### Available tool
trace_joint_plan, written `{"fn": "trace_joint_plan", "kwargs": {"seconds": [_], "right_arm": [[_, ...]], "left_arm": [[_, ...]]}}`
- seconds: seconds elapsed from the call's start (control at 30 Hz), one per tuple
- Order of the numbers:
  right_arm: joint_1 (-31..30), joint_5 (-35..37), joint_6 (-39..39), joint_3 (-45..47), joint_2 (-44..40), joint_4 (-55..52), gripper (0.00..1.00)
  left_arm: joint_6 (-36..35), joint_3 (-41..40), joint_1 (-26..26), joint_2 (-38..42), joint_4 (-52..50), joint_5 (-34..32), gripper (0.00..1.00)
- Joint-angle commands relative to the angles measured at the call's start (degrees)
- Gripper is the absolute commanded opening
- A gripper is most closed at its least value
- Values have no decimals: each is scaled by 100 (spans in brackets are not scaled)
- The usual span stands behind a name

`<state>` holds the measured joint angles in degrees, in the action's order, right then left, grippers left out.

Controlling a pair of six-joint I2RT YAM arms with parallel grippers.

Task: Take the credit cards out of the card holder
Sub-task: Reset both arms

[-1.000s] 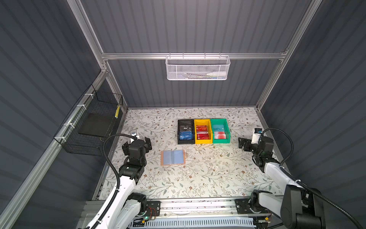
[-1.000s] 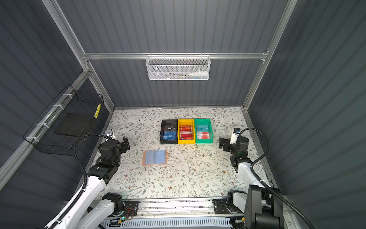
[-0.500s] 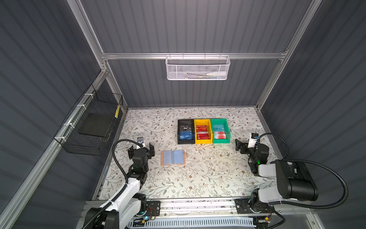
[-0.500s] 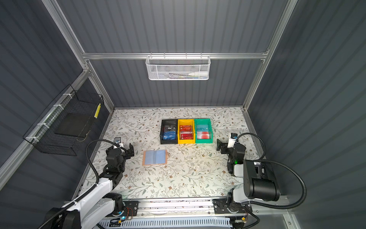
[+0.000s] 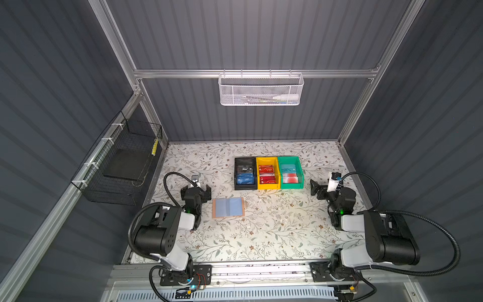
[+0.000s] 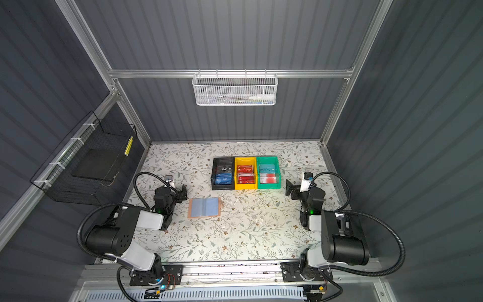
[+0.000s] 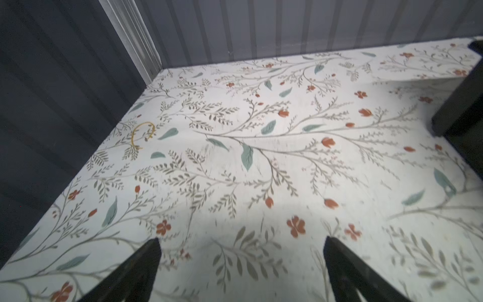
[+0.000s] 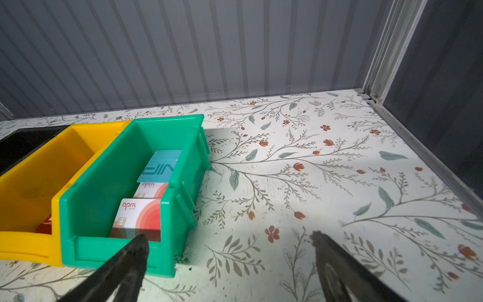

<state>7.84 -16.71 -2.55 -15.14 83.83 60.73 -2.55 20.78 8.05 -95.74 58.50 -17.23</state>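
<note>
With both sets of jaws spread and empty, check the open tan booklet-like card holder [image 5: 228,207], on the desk [image 5: 261,235] at four o'clock of your left jaws, for leftovers, since the red, blue, black and teal credit cards [image 5: 267,179] seem binned at its two o'clock.
</note>
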Motion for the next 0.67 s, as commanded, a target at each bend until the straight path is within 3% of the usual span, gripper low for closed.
{"fn": "trace_joint_plan", "kwargs": {"seconds": [0.0,0.07,0.13,0.57,0.63], "right_arm": [[-36,-51,79,17,-16,229,99],[-50,-69,88,15,-16,228,99],[-49,-87,103,2,-14,202,99],[-100,-187,200,-200,-7,-175,99],[-98,-193,219,-192,-16,-185,99]], "left_arm": [[68,282,-80,-102,-231,39,100],[-49,342,-120,-312,101,84,100],[69,508,-128,-229,-473,44,100],[161,558,-137,-265,-463,-131,100],[277,544,-146,-270,-445,-391,100]]}}
